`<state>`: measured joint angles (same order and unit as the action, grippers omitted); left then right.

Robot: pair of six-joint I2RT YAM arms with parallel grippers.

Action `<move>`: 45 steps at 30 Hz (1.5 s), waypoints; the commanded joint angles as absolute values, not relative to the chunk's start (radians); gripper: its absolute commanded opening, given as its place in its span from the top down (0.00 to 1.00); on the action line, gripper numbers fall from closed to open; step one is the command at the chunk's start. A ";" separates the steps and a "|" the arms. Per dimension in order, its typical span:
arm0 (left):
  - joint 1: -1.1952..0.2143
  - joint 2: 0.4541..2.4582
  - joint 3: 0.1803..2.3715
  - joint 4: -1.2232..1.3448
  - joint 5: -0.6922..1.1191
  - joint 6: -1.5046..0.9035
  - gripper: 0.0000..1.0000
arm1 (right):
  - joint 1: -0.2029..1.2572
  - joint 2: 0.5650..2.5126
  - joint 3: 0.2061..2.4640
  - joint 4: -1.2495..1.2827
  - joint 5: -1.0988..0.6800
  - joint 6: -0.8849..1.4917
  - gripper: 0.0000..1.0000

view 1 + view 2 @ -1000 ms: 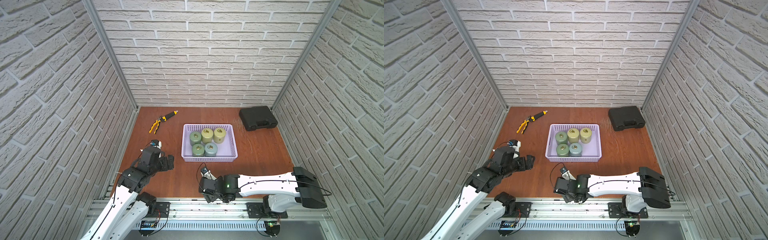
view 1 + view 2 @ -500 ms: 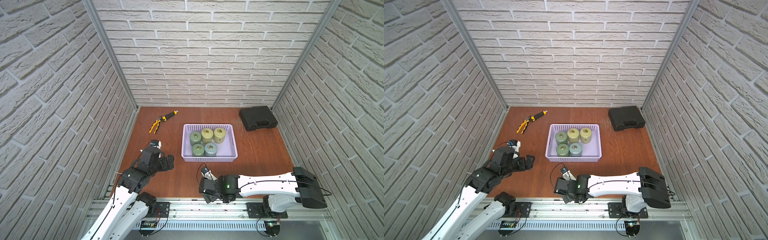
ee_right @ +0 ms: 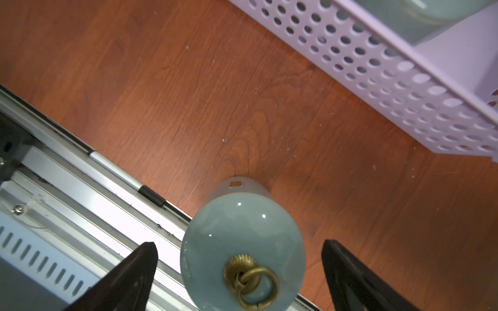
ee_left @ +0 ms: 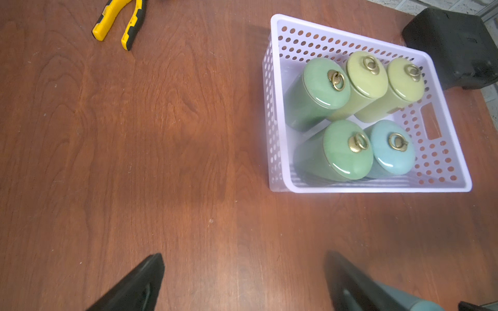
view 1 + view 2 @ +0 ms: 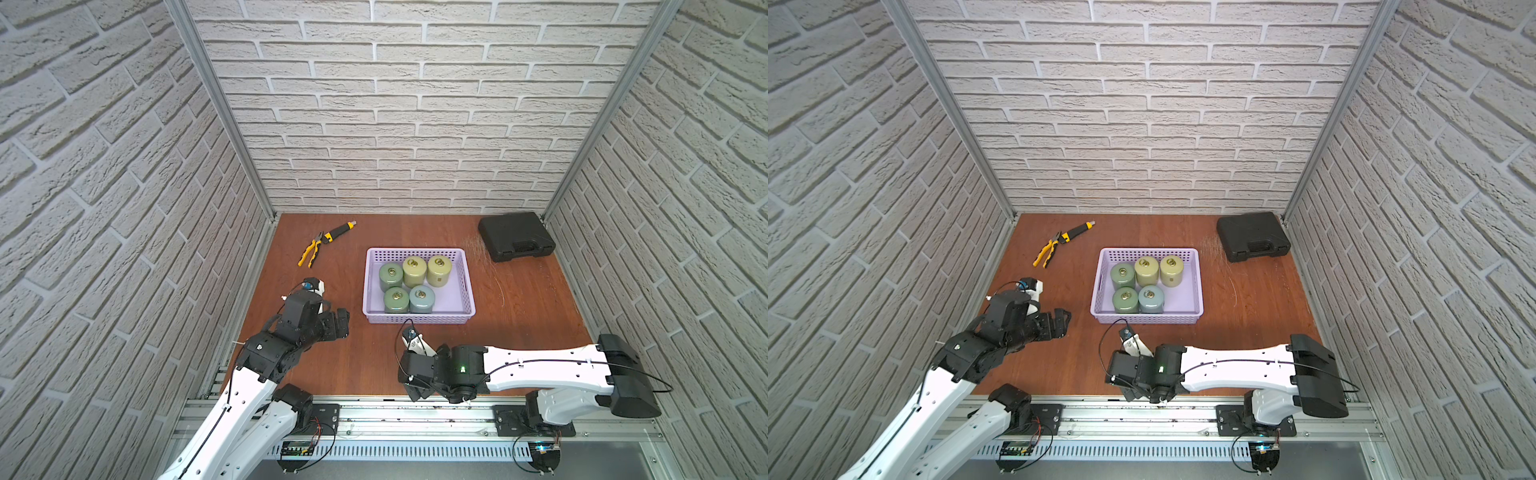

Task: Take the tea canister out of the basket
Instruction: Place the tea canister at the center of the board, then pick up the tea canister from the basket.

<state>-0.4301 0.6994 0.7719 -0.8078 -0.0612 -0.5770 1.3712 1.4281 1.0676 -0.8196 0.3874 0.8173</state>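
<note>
- Closest to me, my right fingers (image 3: 126,280) are spread wide, one on each side of the pale blue tea canister (image 3: 242,242). I see a gap on both sides, so they are not holding it.
- The tea canister stands upright on the table (image 3: 188,94), outside the basket. It is right by the metal rail (image 3: 80,194) at the front edge. Its lid has a little gold ring on top.
- In both top views my right arm (image 5: 540,368) covers this canister, so I cannot see it there.
- A bit further in, on the left, my left fingers (image 4: 134,282) are spread wide too. Only the table shows between them.
- Next comes the basket (image 5: 417,252), near the middle of the table. Its front wall is near the tea canister but does not touch it.
- Five other canisters (image 5: 414,270) stand in the basket, three in the back row and two in the front row. The front two sit toward the left side.
- Far back on the left lie the yellow and black pliers (image 5: 309,255).
- Far back on the right sits the black case (image 5: 515,237), close to the brick wall.
</note>
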 commanded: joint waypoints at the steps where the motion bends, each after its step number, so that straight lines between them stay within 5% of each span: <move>1: -0.424 0.746 0.821 -0.777 -0.024 -0.564 0.02 | 1.376 1.374 1.106 -0.862 0.449 0.789 0.00; 28: -0.528 1.157 1.071 -0.703 0.035 -0.540 0.02 | 0.973 1.094 1.011 -0.819 0.368 0.662 0.00; 45: -0.621 1.395 1.236 -0.763 -0.022 -0.490 0.02 | 0.820 1.097 0.986 -0.767 0.281 0.563 0.00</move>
<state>-0.6079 1.3682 1.2057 -0.7448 0.0013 -0.5121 0.8314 1.0988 1.0027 -0.7963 0.2718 0.5827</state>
